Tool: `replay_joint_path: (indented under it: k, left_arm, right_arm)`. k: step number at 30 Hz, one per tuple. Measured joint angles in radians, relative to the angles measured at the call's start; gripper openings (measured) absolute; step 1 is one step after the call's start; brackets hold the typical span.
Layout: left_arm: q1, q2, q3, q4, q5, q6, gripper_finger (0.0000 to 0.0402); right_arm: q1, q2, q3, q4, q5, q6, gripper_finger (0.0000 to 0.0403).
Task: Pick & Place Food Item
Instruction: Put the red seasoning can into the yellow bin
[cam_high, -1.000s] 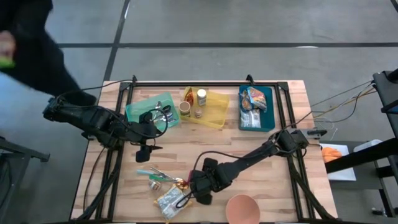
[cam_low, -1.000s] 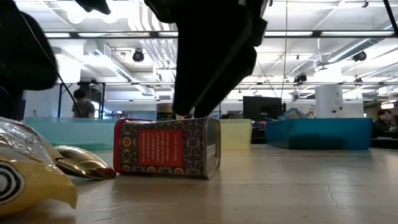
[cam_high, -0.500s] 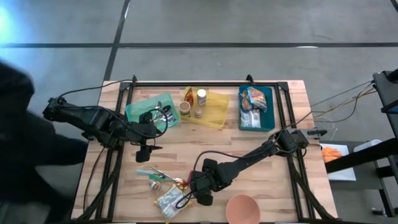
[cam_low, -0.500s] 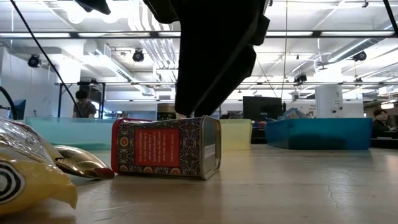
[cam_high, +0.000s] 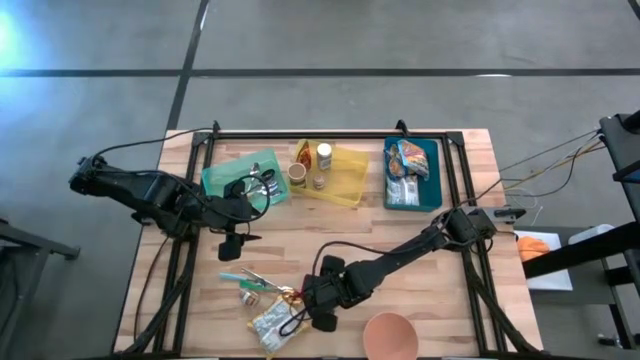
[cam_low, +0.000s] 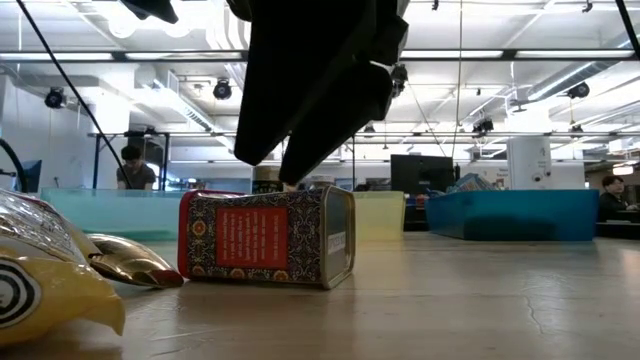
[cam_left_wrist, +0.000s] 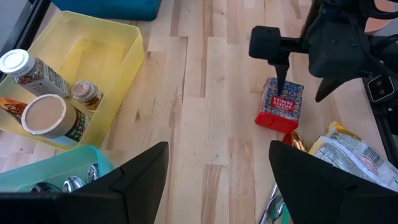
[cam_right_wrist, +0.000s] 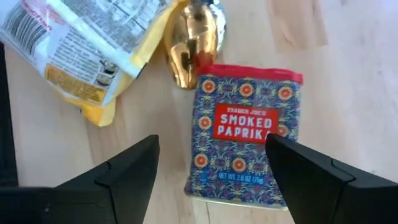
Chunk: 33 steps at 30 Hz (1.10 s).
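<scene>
Red-topped paprika tin lies flat on the table, near edge, beside a gold spoon; right gripper hangs open above it, not touching, while left gripper waits open near the green bin

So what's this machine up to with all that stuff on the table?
It's sorting food items into trays. The right gripper hangs open just above a smoked paprika tin lying on its side on the table, ready to grab it; nothing is held yet. The left gripper waits, open, near the yellow tray.
</scene>
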<state>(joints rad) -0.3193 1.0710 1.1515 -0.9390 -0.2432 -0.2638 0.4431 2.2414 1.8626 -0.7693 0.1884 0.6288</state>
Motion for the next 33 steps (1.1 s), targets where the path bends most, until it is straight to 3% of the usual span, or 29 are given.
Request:
replay_joint_path:
  k: [7,20,33]
  left_arm:
    - [0.0,0.0,0.0,0.0,0.0,0.0,0.0282]
    - [0.0,0.0,0.0,0.0,0.0,0.0,0.0282]
    - [0.0,0.0,0.0,0.0,0.0,-0.007,0.0282]
  right_arm:
    - [-0.001,-0.001,0.0,-0.001,0.077,0.076,0.029]
    - [0.0,-0.001,-0.002,-0.002,0.077,0.124,0.0293]
    - [0.005,-0.002,-0.018,-0.008,0.076,0.11,0.0391]
